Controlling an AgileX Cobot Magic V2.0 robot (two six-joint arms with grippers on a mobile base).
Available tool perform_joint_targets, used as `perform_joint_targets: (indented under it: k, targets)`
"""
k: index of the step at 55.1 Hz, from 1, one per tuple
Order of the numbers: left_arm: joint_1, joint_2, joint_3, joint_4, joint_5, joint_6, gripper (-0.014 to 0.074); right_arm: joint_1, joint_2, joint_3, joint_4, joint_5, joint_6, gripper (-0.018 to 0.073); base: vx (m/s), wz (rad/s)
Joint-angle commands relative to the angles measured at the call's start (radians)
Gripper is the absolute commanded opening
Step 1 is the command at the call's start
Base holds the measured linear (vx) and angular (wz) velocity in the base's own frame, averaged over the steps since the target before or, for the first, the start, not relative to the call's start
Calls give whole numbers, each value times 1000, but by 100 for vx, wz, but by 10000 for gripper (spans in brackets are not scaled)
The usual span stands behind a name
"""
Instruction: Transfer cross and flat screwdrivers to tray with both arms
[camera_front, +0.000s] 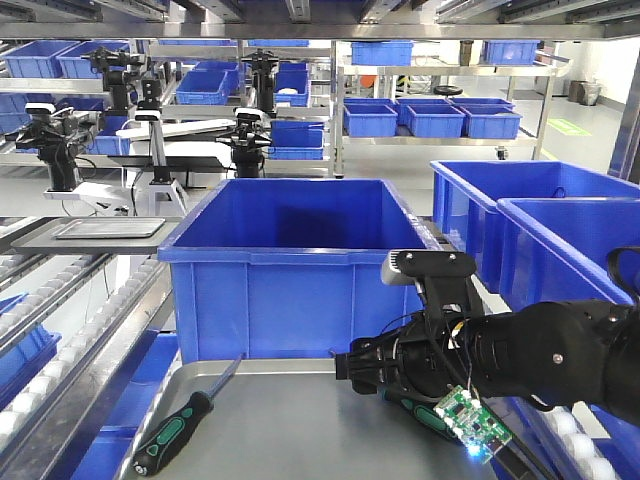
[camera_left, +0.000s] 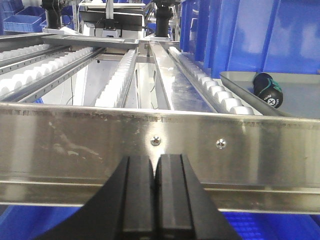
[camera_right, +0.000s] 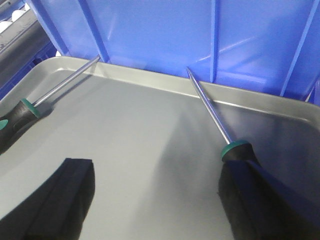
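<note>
Both screwdrivers lie in the grey tray (camera_right: 150, 130), one (camera_front: 175, 430) at its left edge, the other (camera_right: 220, 125) beside the right hand (camera_right: 150, 195), whose fingers stand apart, while the left hand (camera_left: 155, 195) is pressed together, empty.

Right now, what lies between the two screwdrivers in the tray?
Only bare grey tray floor lies between the left screwdriver and right screwdriver, seen in the right wrist view.
</note>
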Motion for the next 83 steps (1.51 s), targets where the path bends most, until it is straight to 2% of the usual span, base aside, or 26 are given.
perform_joint_targets:
  k: [1, 20, 28, 37, 47, 58, 65, 74, 83]
  targets:
    - [-4, -4, -27, 1, -80, -11, -6, -6, -43, -30, -1, -62, -9, 578, 0, 0]
    - [-4, -4, -27, 1, -80, -11, -6, -6, -43, -30, -4, -64, -17, 578, 0, 0]
    - [-4, -4, -27, 1, -80, -11, -6, -6, -87, 4, -31, -57, -24, 549, 0, 0]
    - [-4, -4, -27, 1, -80, -11, -6, -22, -268, 199, -76, -173, -24, 460, 0, 0]
    - [-4, -4, -27, 1, -80, -11, -6, -140, -552, 433, -88, -201, -17, 309, 0, 0]
    - [-4, -4, -27, 1, -80, -11, -6, -287, -892, 702, -199, -213, -17, 121, 0, 0]
    - [-4, -4, -27, 1, -80, -11, -6, -334, -1116, 881, -227, -242, -17, -6, 0, 0]
    - [-4, -4, -27, 1, -80, -11, -6, -335, -1386, 1064, -227, -272, 1, -12, 0, 0]
    - [-4, -4, -27, 1, -80, -11, -6, -335, -1548, 1200, -301, -294, 76, -12, 0, 0]
